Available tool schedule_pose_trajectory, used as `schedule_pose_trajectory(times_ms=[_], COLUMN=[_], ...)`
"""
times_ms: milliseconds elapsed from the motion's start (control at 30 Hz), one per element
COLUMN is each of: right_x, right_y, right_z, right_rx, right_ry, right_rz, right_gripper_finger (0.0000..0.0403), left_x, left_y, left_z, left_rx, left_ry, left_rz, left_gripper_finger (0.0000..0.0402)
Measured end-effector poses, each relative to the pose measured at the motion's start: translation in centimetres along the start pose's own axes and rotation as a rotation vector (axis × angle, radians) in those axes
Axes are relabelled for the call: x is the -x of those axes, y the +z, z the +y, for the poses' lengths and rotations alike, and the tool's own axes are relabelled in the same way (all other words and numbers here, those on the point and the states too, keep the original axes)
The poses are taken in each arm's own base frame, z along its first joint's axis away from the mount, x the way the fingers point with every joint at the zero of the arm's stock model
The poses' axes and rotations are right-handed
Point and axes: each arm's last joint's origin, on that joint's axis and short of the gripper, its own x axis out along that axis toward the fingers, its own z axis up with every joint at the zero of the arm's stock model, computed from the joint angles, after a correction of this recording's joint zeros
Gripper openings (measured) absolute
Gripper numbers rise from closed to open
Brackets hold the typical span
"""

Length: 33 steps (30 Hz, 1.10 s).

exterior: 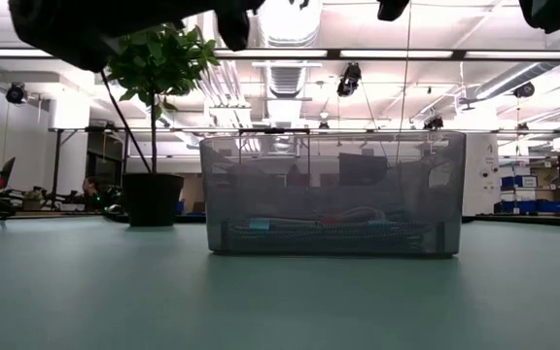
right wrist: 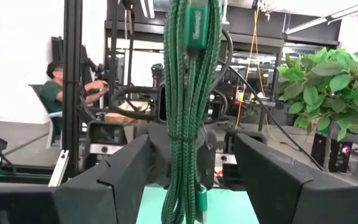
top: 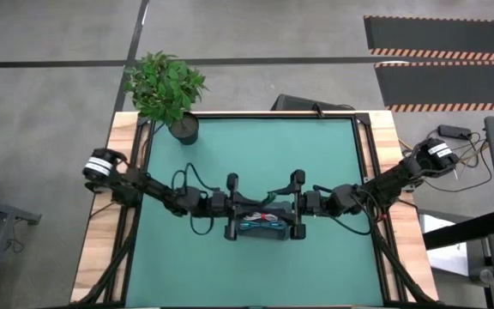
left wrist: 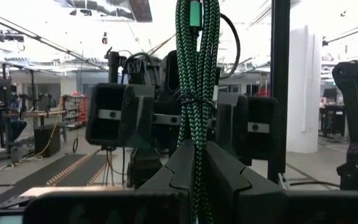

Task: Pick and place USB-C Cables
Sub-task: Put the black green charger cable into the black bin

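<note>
The green USB-C cable (left wrist: pixel 197 93) is a braided bundle standing upright between my two grippers, above the grey tray (top: pixel 245 233). In the high view it shows as a green streak (top: pixel 276 191). My left gripper (left wrist: pixel 197 160) is shut on it. My right gripper (right wrist: pixel 191 146) faces it, open, one finger on either side of the bundle (right wrist: pixel 188 112) without touching. Other cable bundles lie in the translucent tray (exterior: pixel 426 165), among them a light blue one (exterior: pixel 261 225) and a white-and-red one (exterior: pixel 343 219). I cannot make out the dark navy one. My left gripper pinches the green bundle between its two fingers, on a lower stretch (left wrist: pixel 197 146) just below the tie around it. The fingers come level from the table's left and lie across the bundle. It stands upright, lifted clear, and rises well above the fingers.
A potted plant (top: pixel 165 90) stands at the mat's far left corner, also seen in the low view (exterior: pixel 154 107). The tray sits mid-table under both grippers, with open green mat (top: pixel 316 154) around it. A seated person (right wrist: pixel 58 90) shows in the room beyond.
</note>
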Motion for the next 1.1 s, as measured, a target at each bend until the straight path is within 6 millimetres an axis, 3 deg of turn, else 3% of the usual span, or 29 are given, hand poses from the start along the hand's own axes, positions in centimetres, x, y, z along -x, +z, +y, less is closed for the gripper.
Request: schedule_pose_trajectory(times_ms=[533,800,933,1100], right_x=[-0.1,-1.1,-1.4,-1.4], right_y=[0.3,0.9,1.0,0.9], right_z=[-0.3,-0.8,-0.7,-0.7], right_rx=[0.008,0.013,0.003,0.016], right_ry=[-0.014,-0.035,-0.034,-0.035], right_rz=[-0.031,-0.014,0.014,0.020], right_gripper_finger=[0.0226,0.0220,0.0180,0.0093], left_x=[-0.7,-1.1,-1.1,-1.1], left_y=[-0.6,-0.4,-0.4,-0.4], left_z=[0.3,0.6,0.6,0.6], left_rx=[-0.011,-0.025,-0.032,-0.032], left_ry=[0.054,0.066,0.066,0.067], left_rz=[0.004,-0.005,-0.004,-0.004], left_gripper_finger=[0.0008,0.0008,0.0008,0.0008])
